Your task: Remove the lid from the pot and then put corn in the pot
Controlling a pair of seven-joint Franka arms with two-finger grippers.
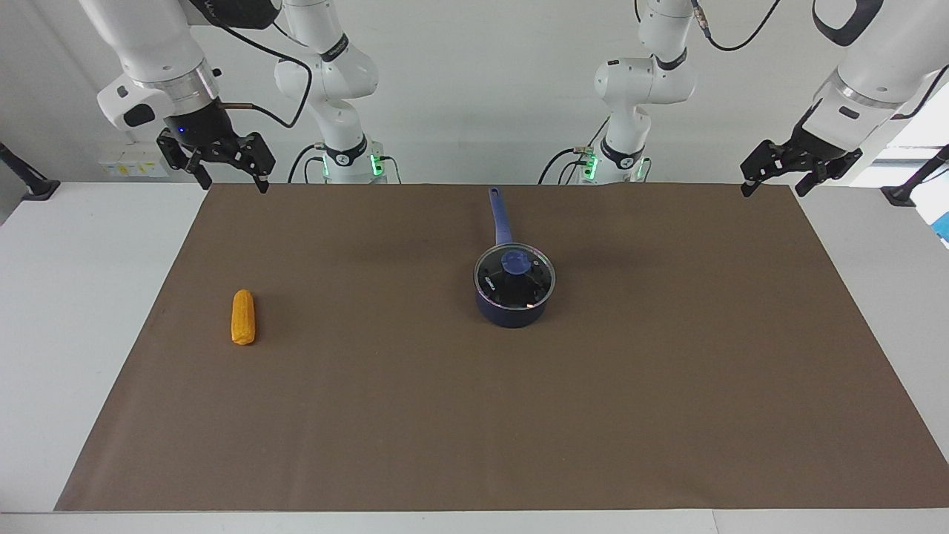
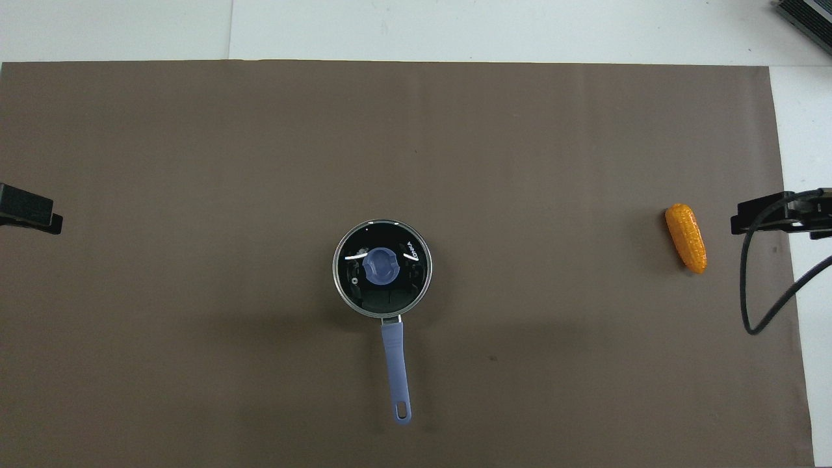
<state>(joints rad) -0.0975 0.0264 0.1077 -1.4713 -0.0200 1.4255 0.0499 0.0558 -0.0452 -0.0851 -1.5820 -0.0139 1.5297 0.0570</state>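
The dark blue pot (image 1: 511, 311) stands in the middle of the brown mat, with its long blue handle (image 2: 396, 364) pointing toward the robots. The glass lid (image 1: 514, 276) with its blue knob sits on the pot and also shows in the overhead view (image 2: 382, 268). The yellow-orange corn (image 1: 243, 317) lies on the mat toward the right arm's end and shows in the overhead view too (image 2: 686, 238). My right gripper (image 1: 232, 183) hangs open and empty by the middle of the mat's edge at its own end. My left gripper (image 1: 771, 190) hangs open and empty by the middle of the mat's edge at its end. Both arms wait.
The brown mat (image 1: 474, 415) covers most of the white table (image 1: 74, 297). A black cable (image 2: 757, 292) hangs from the right arm beside the corn. Black clamps stand at both ends of the table near the robots.
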